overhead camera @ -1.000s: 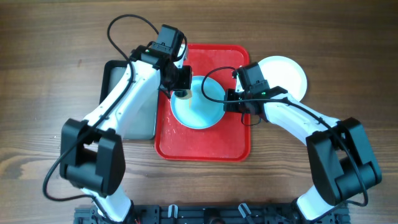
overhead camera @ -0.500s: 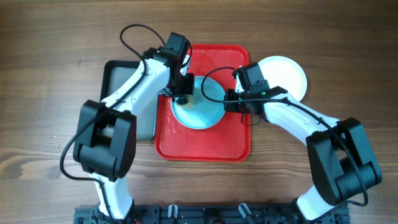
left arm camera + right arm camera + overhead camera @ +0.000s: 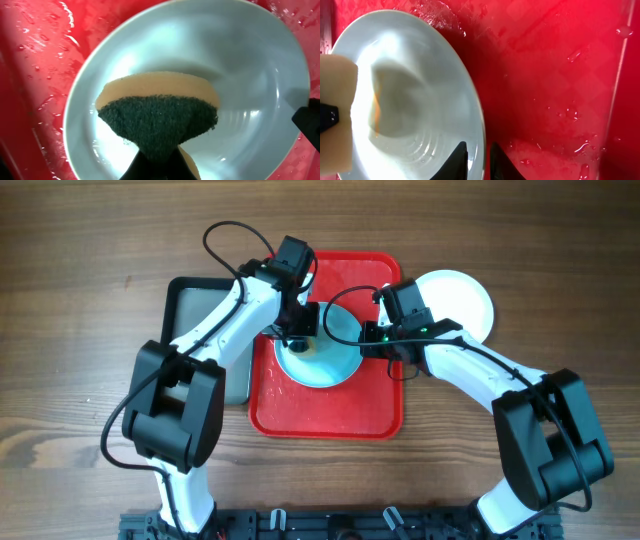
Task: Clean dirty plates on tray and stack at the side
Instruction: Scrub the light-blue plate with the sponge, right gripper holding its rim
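Note:
A pale blue plate (image 3: 328, 350) lies on the red tray (image 3: 325, 410). My left gripper (image 3: 297, 338) is shut on a sponge (image 3: 157, 117), yellow with a dark green scouring face, held just above the plate (image 3: 200, 55). My right gripper (image 3: 366, 340) is slightly open around the plate's right rim (image 3: 481, 125), one finger inside and one outside, in the right wrist view (image 3: 476, 157). The sponge's yellow side (image 3: 337, 110) shows there at the left. A white plate (image 3: 462, 302) lies on the table right of the tray. A third plate is not in view.
A dark grey pan (image 3: 200, 310) lies left of the tray, under my left arm. The tray floor (image 3: 560, 75) is wet with droplets. Brown wooden table (image 3: 80, 300) surrounds everything.
My left gripper with the sponge has moved down, closer to the blue plate. My right gripper has loosened its grip on the rim without moving.

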Motion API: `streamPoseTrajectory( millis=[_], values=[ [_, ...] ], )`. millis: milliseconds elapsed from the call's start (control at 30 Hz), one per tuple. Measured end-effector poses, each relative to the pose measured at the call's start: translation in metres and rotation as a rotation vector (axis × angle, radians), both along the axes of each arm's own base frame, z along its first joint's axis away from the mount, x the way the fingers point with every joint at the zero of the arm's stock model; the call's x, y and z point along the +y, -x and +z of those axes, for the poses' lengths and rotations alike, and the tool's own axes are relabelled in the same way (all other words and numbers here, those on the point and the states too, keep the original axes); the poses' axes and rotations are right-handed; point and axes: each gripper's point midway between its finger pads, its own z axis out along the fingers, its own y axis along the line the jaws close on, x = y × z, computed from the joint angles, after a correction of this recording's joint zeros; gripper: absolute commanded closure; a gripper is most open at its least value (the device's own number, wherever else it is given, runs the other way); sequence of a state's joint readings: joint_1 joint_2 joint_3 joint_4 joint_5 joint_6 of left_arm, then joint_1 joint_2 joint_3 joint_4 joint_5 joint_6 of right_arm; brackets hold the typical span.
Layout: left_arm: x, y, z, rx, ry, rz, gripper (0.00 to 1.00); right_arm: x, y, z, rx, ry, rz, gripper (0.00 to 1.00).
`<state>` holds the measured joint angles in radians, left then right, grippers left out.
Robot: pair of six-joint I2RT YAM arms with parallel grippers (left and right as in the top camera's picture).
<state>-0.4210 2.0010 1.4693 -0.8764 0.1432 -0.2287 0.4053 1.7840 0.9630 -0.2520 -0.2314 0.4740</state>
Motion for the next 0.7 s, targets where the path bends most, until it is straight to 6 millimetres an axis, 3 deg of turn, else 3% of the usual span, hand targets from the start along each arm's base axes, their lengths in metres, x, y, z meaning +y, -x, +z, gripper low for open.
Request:
streamPoseTrajectory(
  millis=[200, 300, 700],
  values=[
    [0.003, -0.003, -0.002, -0.02, -0.03, 0.002, 0.96, -0.001, 0.0, 0.0, -0.002, 0.003, -0.002, 0.84],
    [0.007, -0.005, -0.003, -0.035, -0.052, 0.007, 0.96, 0.0, -0.001, -0.005, 0.004, 0.006, -0.001, 0.96],
    [0.017, -0.006, -0.004, -0.041, -0.108, 0.031, 0.96, -0.001, 0.0, -0.012, 0.017, 0.012, -0.002, 0.96]
  ],
)
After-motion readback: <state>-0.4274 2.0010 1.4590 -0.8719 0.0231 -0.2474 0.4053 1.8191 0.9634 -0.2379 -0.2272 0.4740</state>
